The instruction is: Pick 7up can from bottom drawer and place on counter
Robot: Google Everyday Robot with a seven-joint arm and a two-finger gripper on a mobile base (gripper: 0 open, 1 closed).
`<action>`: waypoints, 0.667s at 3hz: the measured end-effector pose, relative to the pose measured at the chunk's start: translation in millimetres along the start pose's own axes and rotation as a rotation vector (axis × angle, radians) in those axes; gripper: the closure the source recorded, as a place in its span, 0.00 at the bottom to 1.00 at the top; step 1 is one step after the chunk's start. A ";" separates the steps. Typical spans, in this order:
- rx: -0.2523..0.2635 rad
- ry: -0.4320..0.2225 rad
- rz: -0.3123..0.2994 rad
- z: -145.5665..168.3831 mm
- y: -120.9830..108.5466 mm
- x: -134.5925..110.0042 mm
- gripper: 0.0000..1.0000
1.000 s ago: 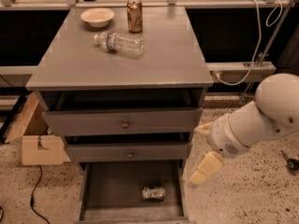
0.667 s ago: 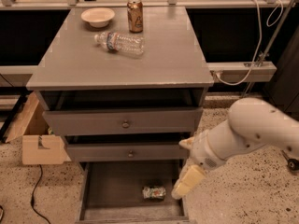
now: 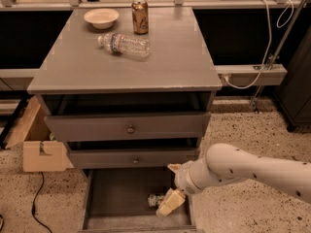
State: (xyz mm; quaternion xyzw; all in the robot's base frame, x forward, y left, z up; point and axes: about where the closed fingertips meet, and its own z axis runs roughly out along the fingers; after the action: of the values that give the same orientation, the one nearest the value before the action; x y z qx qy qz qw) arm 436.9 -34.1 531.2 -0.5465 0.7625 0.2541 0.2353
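Claw [image 3: 168, 204] beside 7up can [image 3: 154, 199], bottom drawer [image 3: 119, 194]

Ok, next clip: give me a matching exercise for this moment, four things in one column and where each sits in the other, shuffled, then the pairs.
Things:
1. 7up can
2. plastic bottle
3. brown-gold can
4. gripper

Places:
A. upright at the back of the counter, right of the bowl
B. on the floor of the open bottom drawer
C. lying on its side on the counter, in front of the bowl
D. low inside the bottom drawer, right beside the 7up can

Pairs: 1-B, 2-C, 3-A, 4-D
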 end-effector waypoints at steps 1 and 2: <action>-0.003 0.001 -0.001 0.1 0.8 0.1 0.00; 0.007 -0.004 -0.017 23.2 -14.9 17.9 0.00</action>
State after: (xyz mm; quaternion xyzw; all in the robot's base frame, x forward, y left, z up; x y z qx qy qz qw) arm 447.7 -36.0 500.2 -0.5515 0.7583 0.2505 0.2409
